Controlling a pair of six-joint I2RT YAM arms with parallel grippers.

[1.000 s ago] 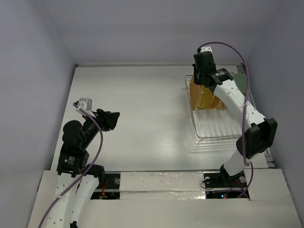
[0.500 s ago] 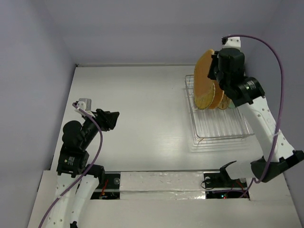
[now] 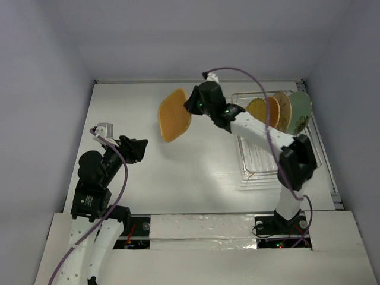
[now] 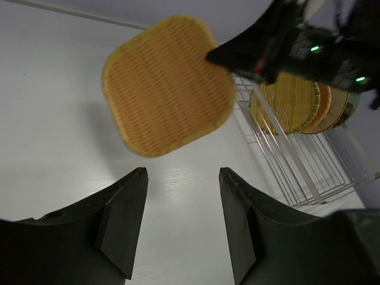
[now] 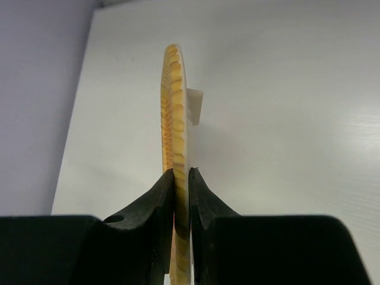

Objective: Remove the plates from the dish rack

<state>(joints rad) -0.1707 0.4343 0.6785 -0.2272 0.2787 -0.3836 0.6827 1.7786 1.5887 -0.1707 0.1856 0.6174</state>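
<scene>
The rounded-square plate (image 3: 174, 114) is orange with a fine woven, basket-like pattern. The dish rack (image 3: 270, 161) is silver wire. In it are a yellow-green checked plate (image 3: 256, 110), an orange round plate (image 3: 272, 111), a cream plate (image 3: 283, 110) and a pale green plate (image 3: 301, 111). The table (image 3: 178, 175) is white. The left gripper (image 4: 181, 176) and right gripper (image 5: 181, 177) are black.

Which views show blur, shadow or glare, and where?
Left wrist view: the orange square plate and the right arm holding it look blurred; the plate casts a faint shadow on the table. Top view: a bright sheen lies on the table before the dish rack. Right wrist view: the plate's edge is sharp between the dark fingers of the right tool.
</scene>
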